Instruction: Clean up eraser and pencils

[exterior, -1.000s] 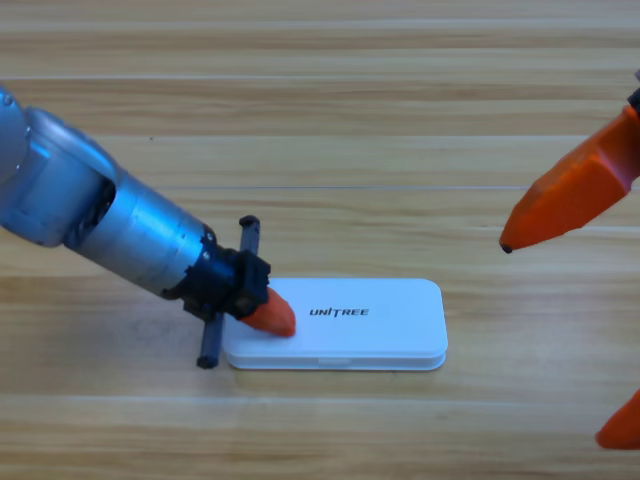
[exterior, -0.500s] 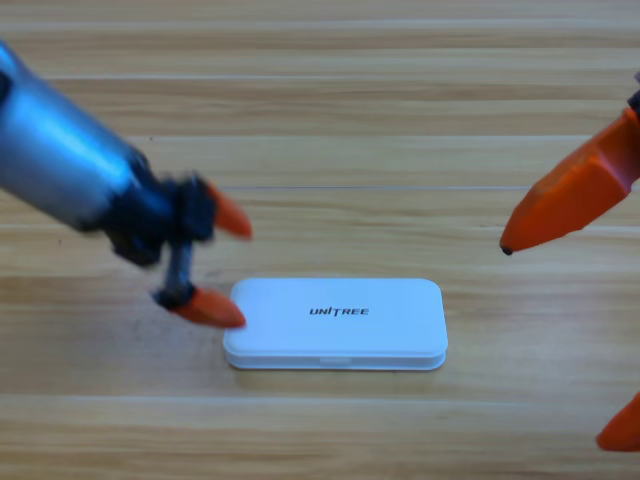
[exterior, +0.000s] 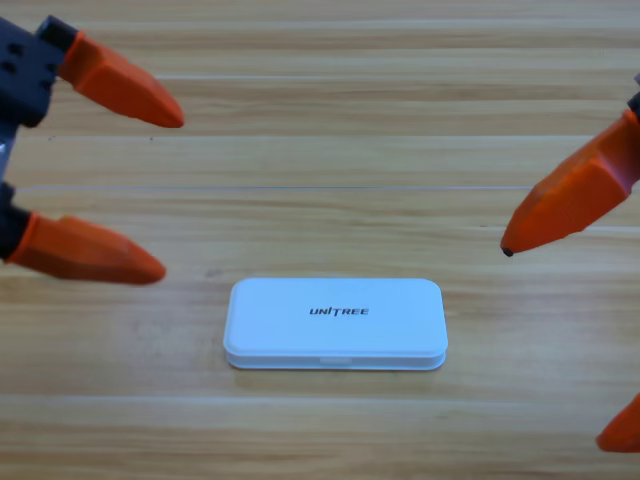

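Observation:
A white case (exterior: 335, 323) with its lid down lies flat on the wooden table, a little below the middle. The eraser and the pencils are out of view. My left gripper (exterior: 170, 195) is drawn back to the left edge, large in the picture, its two orange jaws spread wide apart with nothing between them. My right gripper (exterior: 555, 345) waits at the right edge, one jaw tip high and one at the bottom corner, wide open and holding nothing. Neither gripper touches the case.
My left gripper has left the case's left end, pulled back up and to the left edge, and its jaws have spread wide. The right gripper has not moved.

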